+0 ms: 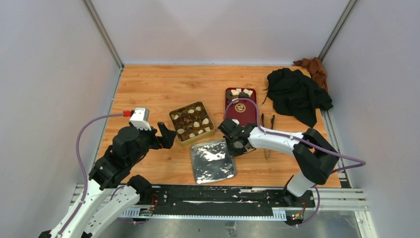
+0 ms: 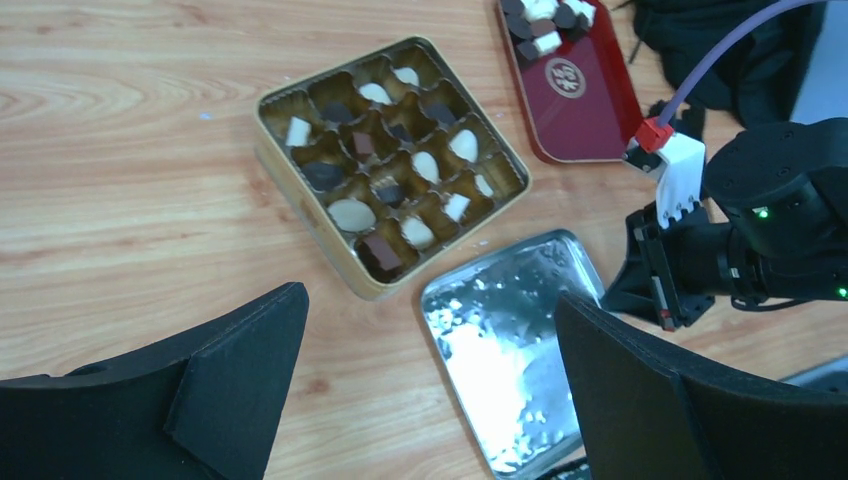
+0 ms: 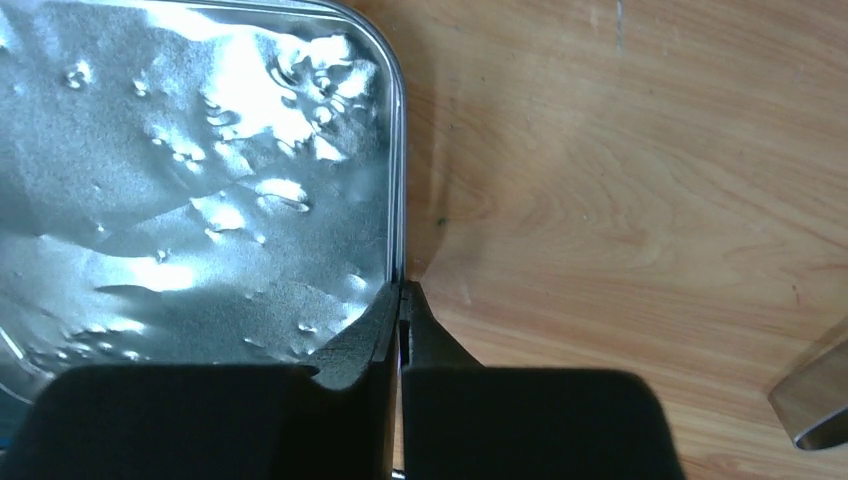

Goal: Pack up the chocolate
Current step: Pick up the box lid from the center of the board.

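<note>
Cream-white and dark chocolate point(image 1: 193, 121) point(image 2: 427, 166) pieces fill the brown cups of the square gold tin point(image 1: 198, 137) point(image 2: 365, 290). More chocolate pieces point(image 1: 241, 92) point(image 2: 545, 25) lie at the far end of the red tray point(image 1: 247, 117) point(image 2: 590, 115). A silver tin lid point(image 1: 212, 161) point(image 2: 510, 350) point(image 3: 200, 180) lies flat in front of the gold tin. My right gripper point(image 1: 233, 148) point(image 3: 402, 292) is shut on that lid's right rim, one finger inside and one outside. My left gripper point(image 1: 166, 135) point(image 2: 430, 300) hangs wide open above the table left of the tin, holding nothing.
Metal tongs point(image 1: 267, 130) point(image 3: 815, 410) lie on the wood right of the red tray. A black cloth point(image 1: 297, 94) and a brown cloth point(image 1: 312, 67) are heaped in the far right corner. Grey walls close in the table on three sides.
</note>
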Tool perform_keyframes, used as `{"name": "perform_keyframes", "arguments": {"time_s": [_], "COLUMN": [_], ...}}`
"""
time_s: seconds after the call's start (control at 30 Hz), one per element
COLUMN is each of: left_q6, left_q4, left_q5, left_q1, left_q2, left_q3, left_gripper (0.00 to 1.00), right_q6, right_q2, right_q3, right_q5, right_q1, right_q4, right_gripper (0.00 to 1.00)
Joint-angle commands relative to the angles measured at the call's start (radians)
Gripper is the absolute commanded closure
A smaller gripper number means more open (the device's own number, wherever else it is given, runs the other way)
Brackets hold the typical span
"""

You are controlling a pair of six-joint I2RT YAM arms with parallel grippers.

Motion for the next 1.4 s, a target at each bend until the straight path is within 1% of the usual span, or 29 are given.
{"name": "perform_keyframes", "arguments": {"time_s": [0.0,0.23,0.43,0.57,0.7,0.8,0.9,1.0,1.1,1.23,1.37], "left_q6": [-0.075,-0.189,-0.239,-0.256,-0.276,-0.282,-0.298,-0.323,-0.334,-0.341,-0.342], "left_q4": [0.029,0.120,0.166,0.177,0.194,0.203,0.222,0.236,0.242,0.279,0.324], "left_q5": [0.109,0.276,0.336,0.356,0.377,0.394,0.385,0.348,0.309,0.301,0.284], "left_q1": [0.005,0.005,0.005,0.005,0.003,-0.006,-0.026,-0.036,-0.040,-0.055,-0.084], "left_q2": [0.003,0.028,0.054,0.066,0.087,0.135,0.170,0.176,0.179,0.217,0.292], "left_q3": [-0.032,-0.123,-0.172,-0.197,-0.240,-0.268,-0.295,-0.329,-0.357,-0.379,-0.385], "left_gripper": [0.00,0.00,0.00,0.00,0.00,0.00,0.01,0.04,0.11,0.21,0.31], "right_q6": [-0.002,-0.004,-0.009,-0.005,-0.002,-0.012,-0.011,-0.003,-0.005,-0.003,0.001], "right_q2": [-0.106,-0.295,-0.403,-0.380,-0.316,-0.304,-0.319,-0.343,-0.360,-0.352,-0.342], "right_q3": [-0.045,-0.139,-0.212,-0.227,-0.225,-0.240,-0.283,-0.327,-0.352,-0.362,-0.364], "right_q5": [0.031,-0.009,-0.036,-0.023,-0.027,-0.072,-0.161,-0.242,-0.288,-0.325,-0.339], "right_q1": [0.004,-0.037,-0.072,-0.079,-0.086,-0.093,-0.119,-0.149,-0.161,-0.161,-0.161], "right_q4": [-0.003,0.090,0.163,0.160,0.153,0.203,0.290,0.372,0.416,0.455,0.476], "right_gripper": [1.00,1.00,1.00,1.00,1.00,1.00,1.00,1.00,1.00,1.00,1.00]}}
